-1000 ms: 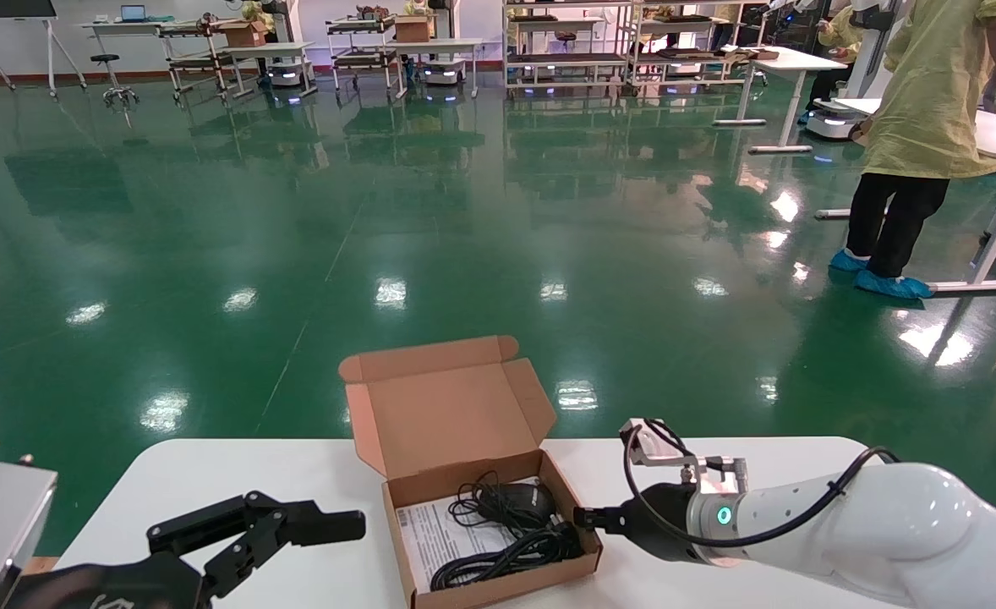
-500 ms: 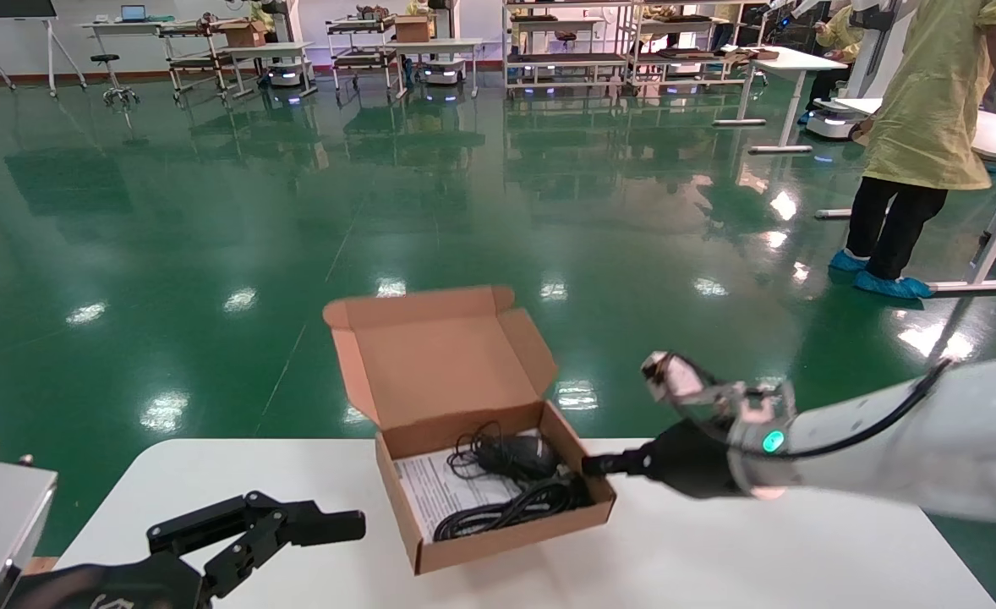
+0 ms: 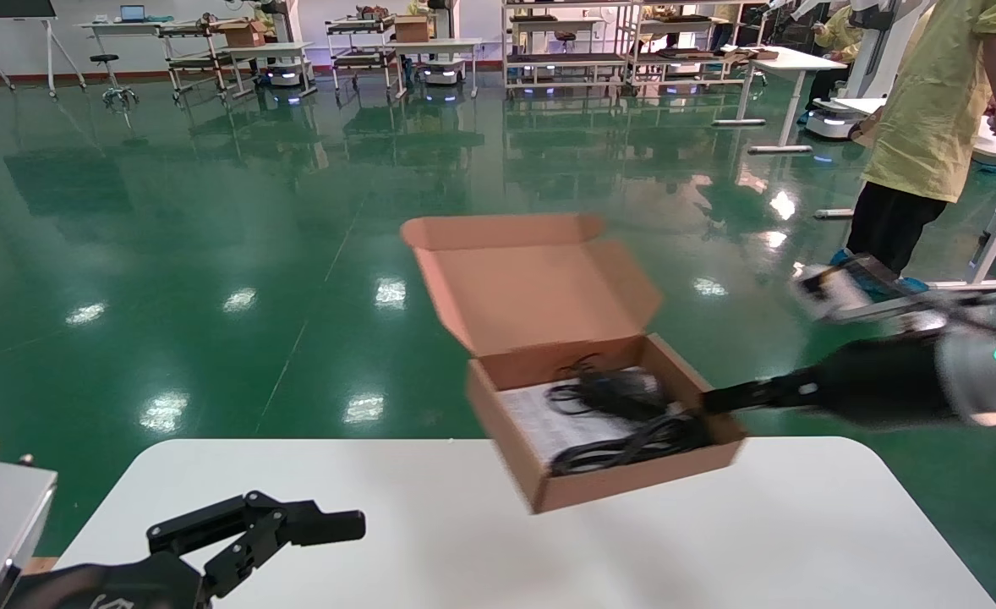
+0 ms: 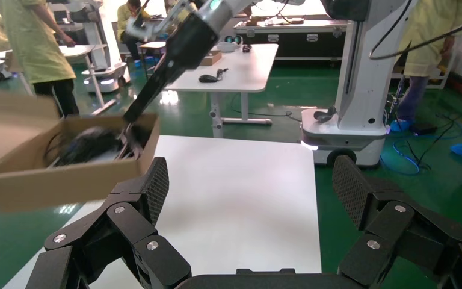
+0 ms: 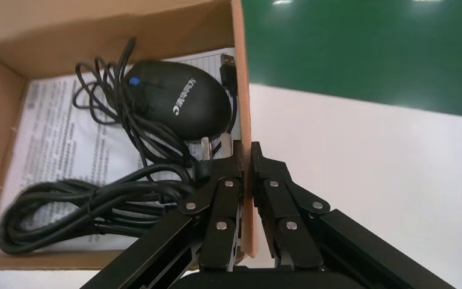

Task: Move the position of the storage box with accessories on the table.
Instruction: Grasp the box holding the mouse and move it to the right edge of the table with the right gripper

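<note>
Large white smooth table (image 3: 430, 507) with rounded corners fills the near field of the head view; green floor beyond it.

Small shallow brown corrugated-cardboard storage box (image 3: 625, 482), hinged lid open and tilted back, is off the table surface, carried in the air over the table's far edge, right of centre. It looks slightly tilted, near-left corner lowest.

Right gripper (image 5: 245, 158) is clamped on the box's right side wall, one finger inside, one outside, wall pinched between. The arm reaches in from the right, so the box hangs off the gripper tip toward the robot's left, with its long axis running roughly left to right and the lid on the far side.

Left gripper (image 3: 329, 526) sits parked high at the near-left of the table, fingers spread wide, holding nothing. Well apart from the box; right arm is the only one in play.

Inside the box: white printed paper sheet (image 5: 54, 144) flat on the floor, thick black cable bundle (image 5: 90, 208) at the near end, black computer mouse (image 5: 180, 105) with thin cord toward the lid end.

Judgement: mid-carry. Single-wall pinch with the load cantilevered left, so set-down needs the box level or the contents could slide to the low corner.
</note>
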`<action>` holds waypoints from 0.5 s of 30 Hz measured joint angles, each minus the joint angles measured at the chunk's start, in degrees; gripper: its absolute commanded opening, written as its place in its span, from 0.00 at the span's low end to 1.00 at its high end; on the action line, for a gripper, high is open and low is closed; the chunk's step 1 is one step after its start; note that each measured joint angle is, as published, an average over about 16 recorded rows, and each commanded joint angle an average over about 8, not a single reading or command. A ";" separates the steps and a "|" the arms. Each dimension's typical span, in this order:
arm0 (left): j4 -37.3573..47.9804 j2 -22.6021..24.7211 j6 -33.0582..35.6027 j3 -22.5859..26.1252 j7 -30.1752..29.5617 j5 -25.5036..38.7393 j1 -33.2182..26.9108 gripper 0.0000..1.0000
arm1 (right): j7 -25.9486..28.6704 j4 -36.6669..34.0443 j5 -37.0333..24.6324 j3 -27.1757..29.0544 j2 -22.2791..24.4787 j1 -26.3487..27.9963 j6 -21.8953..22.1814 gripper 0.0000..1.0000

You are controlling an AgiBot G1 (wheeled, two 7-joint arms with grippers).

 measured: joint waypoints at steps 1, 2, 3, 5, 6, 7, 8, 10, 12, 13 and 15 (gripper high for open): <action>0.00 0.00 0.00 0.00 0.00 0.00 0.00 1.00 | -0.42 -0.34 -0.20 -0.11 0.86 0.62 -0.31 0.00; 0.00 0.00 0.00 0.00 0.00 0.00 0.00 1.00 | -0.83 -0.67 -0.40 -0.23 1.72 1.21 -0.58 0.00; 0.00 0.00 0.00 0.00 0.00 0.00 0.00 1.00 | -1.23 -0.98 -0.60 -0.36 2.57 1.75 -0.81 0.00; 0.00 0.00 0.00 0.00 0.00 0.00 0.00 1.00 | -2.02 -1.57 -1.00 -0.60 4.26 2.72 -1.18 0.00; 0.00 0.00 0.00 0.00 0.00 0.00 0.00 1.00 | -2.40 -1.85 -1.20 -0.73 5.08 3.14 -1.31 0.00; 0.00 0.00 0.00 0.00 0.00 0.00 0.00 1.00 | -2.78 -2.12 -1.40 -0.85 5.90 3.53 -1.41 0.00; 0.00 0.00 0.00 0.00 0.00 0.00 0.00 1.00 | -3.15 -2.37 -1.60 -0.98 6.71 3.87 -1.48 0.00; 0.00 0.00 0.00 0.00 0.00 0.00 0.00 1.00 | -3.84 -2.85 -1.97 -1.22 8.26 4.41 -1.52 0.00; 0.00 0.00 0.00 0.00 0.00 0.00 0.00 1.00 | -4.50 -3.29 -2.30 -1.45 9.71 4.76 -1.43 0.00; 0.00 0.00 0.00 0.00 0.00 0.00 0.00 1.00 | -4.82 -3.49 -2.45 -1.55 10.41 4.87 -1.34 0.00; 0.00 0.00 0.00 0.00 0.00 0.00 0.00 1.00 | -5.42 -3.86 -2.70 -1.72 11.71 4.96 -1.07 0.00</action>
